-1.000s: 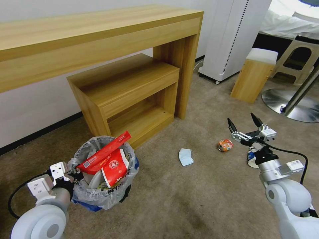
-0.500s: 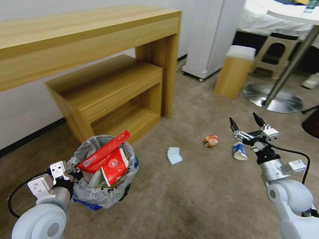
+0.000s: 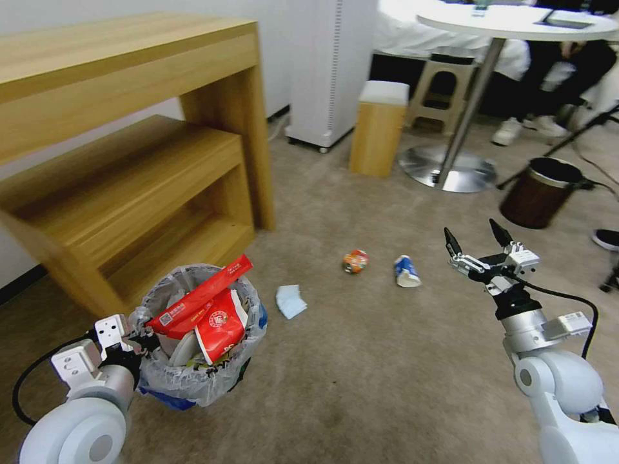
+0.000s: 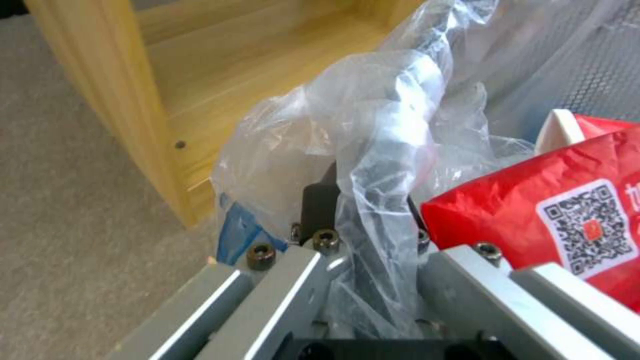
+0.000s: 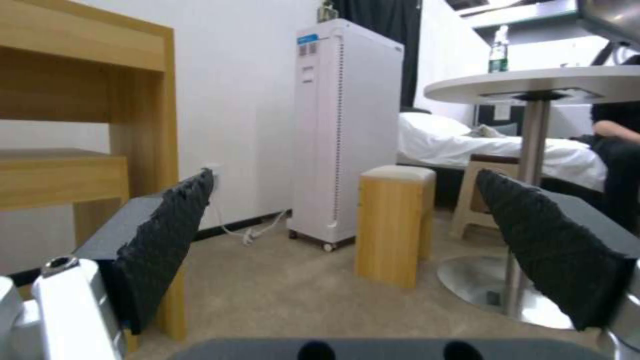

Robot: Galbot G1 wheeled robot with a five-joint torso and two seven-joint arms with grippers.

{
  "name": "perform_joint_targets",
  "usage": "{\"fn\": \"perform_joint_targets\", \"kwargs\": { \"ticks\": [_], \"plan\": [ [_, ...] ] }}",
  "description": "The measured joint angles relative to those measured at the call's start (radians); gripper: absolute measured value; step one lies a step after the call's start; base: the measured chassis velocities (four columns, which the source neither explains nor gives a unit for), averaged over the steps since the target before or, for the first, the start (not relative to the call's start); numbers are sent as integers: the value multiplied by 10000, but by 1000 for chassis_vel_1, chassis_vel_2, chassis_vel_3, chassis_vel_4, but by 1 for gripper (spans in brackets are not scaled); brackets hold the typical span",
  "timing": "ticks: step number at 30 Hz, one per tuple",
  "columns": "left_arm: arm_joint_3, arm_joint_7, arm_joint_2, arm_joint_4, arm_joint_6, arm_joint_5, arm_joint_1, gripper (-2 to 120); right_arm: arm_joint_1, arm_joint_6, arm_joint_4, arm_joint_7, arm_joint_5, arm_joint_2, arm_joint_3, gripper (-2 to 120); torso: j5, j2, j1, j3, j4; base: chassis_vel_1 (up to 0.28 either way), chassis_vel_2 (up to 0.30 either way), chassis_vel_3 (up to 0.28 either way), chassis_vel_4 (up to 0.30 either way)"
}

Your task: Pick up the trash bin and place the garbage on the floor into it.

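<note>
The trash bin (image 3: 205,380), black with a crinkly clear liner, sits low at my left, stuffed with red wrappers (image 3: 213,309) and a white slipper. My left gripper (image 3: 138,336) is shut on its rim; in the left wrist view the gripper (image 4: 363,225) clamps the liner (image 4: 380,140) beside a red wrapper (image 4: 567,215). On the beige floor (image 3: 387,374) lie a blue tissue (image 3: 290,301), a crushed orange can (image 3: 355,261) and a blue-white paper cup (image 3: 406,271). My right gripper (image 3: 471,231) hovers open to the right of the cup, and its wrist view shows the gripper (image 5: 347,175) holding nothing.
A wooden desk with a low shelf (image 3: 129,187) stands at the left. Behind are a white appliance (image 3: 329,64), a wooden stool (image 3: 378,127) and a round table's metal base (image 3: 448,173). A brown bin with a metal rim (image 3: 541,192) stands at the right.
The whole view has swung right, so the desk slid left and the round table and brown bin came into sight. Both arms keep their poses; the bin stays in my left gripper.
</note>
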Motion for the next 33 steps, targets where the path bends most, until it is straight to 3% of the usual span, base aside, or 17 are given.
{"fn": "perform_joint_targets", "kwargs": {
  "ticks": [5,21,33],
  "plan": [
    [-116,-55,92,-114,-45,-5,26,0,-179,11,120,-13,-25,108,66,100,-1,0,0,0,10,0,0,0,0],
    [-580,-98,195,-422,56,-323,30,0,-548,-132,252,116,-415,597,-180,100,-1,0,-1,-1,5,-17,11,11,-13],
    [-605,-58,249,-304,75,-402,24,0,-459,-105,147,120,-442,690,-214,100,-2,0,0,2,5,-185,200,188,-195]
  ]
}}
